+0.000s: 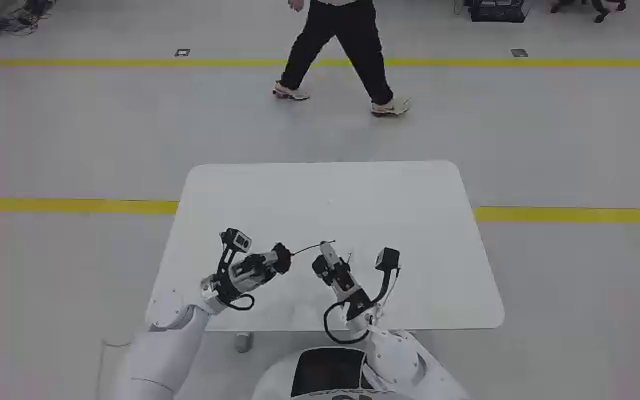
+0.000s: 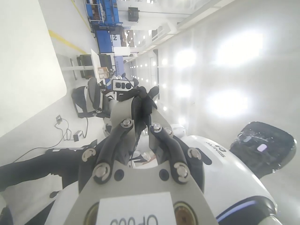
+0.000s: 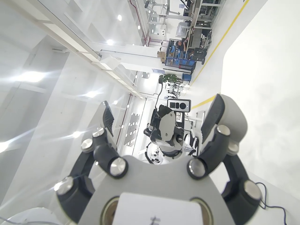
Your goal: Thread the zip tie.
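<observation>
A thin black zip tie (image 1: 308,247) hangs in the air over the white table (image 1: 400,210), near its front edge. My left gripper (image 1: 281,258) is shut on one end of it; in the left wrist view the black pads (image 2: 140,99) press together on the dark tie (image 2: 138,92). The free end points toward my right gripper (image 1: 325,264), which faces the left one at a short distance. In the right wrist view the right gripper (image 3: 161,114) stands open with nothing between its fingers (image 3: 214,115), and the left gripper (image 3: 165,125) shows beyond with the strap (image 3: 159,93) sticking out of it.
Both grippers are held above the table's front middle. The bare tabletop stretches behind and to both sides. A yellow floor line (image 1: 80,206) runs past the table. A person (image 1: 340,50) walks on the floor well beyond the far edge.
</observation>
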You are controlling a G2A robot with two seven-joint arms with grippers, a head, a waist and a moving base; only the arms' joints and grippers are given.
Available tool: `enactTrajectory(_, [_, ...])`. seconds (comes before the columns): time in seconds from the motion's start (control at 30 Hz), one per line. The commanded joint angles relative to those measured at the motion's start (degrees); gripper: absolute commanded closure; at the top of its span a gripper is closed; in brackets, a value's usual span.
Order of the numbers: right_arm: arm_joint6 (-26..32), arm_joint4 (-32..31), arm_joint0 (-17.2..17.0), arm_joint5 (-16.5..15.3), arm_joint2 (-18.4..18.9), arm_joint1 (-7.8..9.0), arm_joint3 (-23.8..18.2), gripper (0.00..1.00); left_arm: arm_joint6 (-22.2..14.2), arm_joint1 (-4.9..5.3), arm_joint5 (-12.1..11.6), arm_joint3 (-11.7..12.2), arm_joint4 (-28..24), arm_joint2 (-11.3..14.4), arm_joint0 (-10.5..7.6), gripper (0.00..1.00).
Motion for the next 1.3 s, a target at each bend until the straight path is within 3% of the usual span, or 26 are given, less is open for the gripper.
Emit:
enactTrajectory(0.0, [0.4, 0.5, -0.1, 0.0, -0.2, 0.18, -0.3, 0.00, -1.2, -0.12, 0.0, 1.0, -2.3, 0.2, -0.42, 1.00])
enactTrajectory(0.3, [0.5, 0.6, -0.1, 0.0, -0.1, 0.21, -0.3, 0.00, -1.4, -0.12, 0.0, 1.2, -0.9, -0.2, -0.91, 1.00])
enactTrajectory(0.4, [1.2, 2.2, 0.0, 0.0, 0.4, 0.24, -0.6, 0.00, 0.3, -0.25, 1.6, 1.0, -3.0, 0.4, -1.01, 1.00])
enactTrajectory(0.6, [9.8, 8.8, -2.5, 0.0, 5.6, 1.45, -4.6, 0.00, -1.2, -0.46, 2.7, 2.6, -10.1, 1.4, -1.38, 1.00])
enactTrajectory(0.77, [19.9, 14.2, -5.0, 0.0, 10.0, 2.26, -7.1, 0.00, -4.0, -0.79, 2.2, 4.0, -15.5, 2.5, -2.16, 1.00])
enactTrajectory(1.0, [32.4, 22.7, -6.0, 0.0, 15.2, 2.10, -5.8, 0.00, -5.3, -1.02, 1.5, 5.2, -18.3, 3.7, -2.90, 1.00])
enactTrajectory(1.13, [38.7, 27.1, -5.7, 0.0, 17.4, 1.43, -2.8, 0.00, -6.5, -1.02, 0.9, 5.6, -18.1, 4.2, -3.30, 1.00])
enactTrajectory(1.27, [38.7, 27.1, -5.7, 0.0, 17.4, 1.43, -2.8, 0.00, -6.5, -1.02, 0.9, 5.6, -18.1, 4.2, -3.30, 1.00])
